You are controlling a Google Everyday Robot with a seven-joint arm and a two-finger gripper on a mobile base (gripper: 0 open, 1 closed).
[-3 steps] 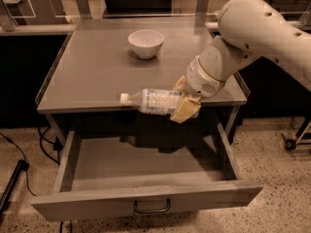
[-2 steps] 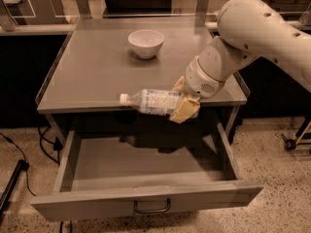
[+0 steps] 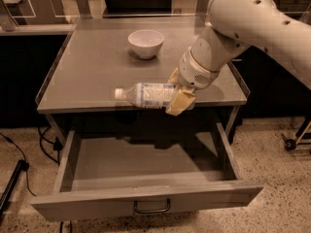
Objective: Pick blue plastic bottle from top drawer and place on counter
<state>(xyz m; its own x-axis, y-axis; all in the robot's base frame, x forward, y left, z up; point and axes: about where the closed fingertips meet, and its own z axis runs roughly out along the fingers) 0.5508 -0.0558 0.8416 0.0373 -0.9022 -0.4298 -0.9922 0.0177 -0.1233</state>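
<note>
Camera view: the yellowish two-finger claw [image 3: 181, 95] grips the base end of the small clear plastic bottle with pale blue label [image 3: 146, 95], its long axis level, cap leftward, at the front edge of the flat grey surface [image 3: 97, 67], above the wide shallow grey drawer [image 3: 146, 164].

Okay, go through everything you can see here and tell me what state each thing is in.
top drawer: open, pulled well out.
blue plastic bottle: capped, lying sideways, held at the front edge of the counter.
gripper: shut on the bottle's base end, by the counter's front edge.
bowl: upright on the counter, toward its back.
</note>
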